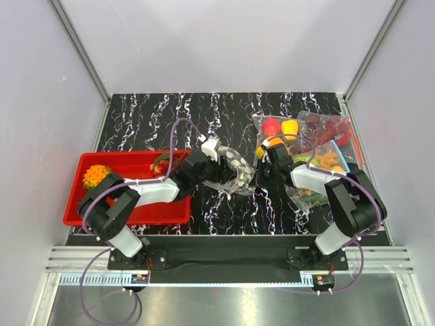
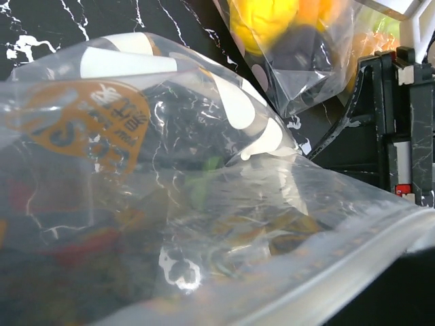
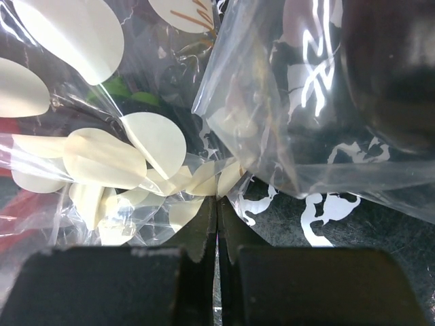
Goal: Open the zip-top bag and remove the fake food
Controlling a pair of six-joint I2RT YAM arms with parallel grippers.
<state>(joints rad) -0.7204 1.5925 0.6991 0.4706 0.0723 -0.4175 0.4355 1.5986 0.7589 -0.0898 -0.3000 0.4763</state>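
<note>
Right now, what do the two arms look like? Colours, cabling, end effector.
Both match: the left arm and right arm have white tubular links between chunky black joint housings. A thin purple cable runs along each from the base. The right end effector has two blocky black fingers tapering to narrow tips. No markings are legible.

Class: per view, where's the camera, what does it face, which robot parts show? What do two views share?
Top external: overhead, facing down at table; left arm, right arm show.
Left wrist: close on zip-top bag; right arm beyond.
Right wrist: same bag; right claw shut on it.
Shared: both wrist views show bag's dots.
</note>
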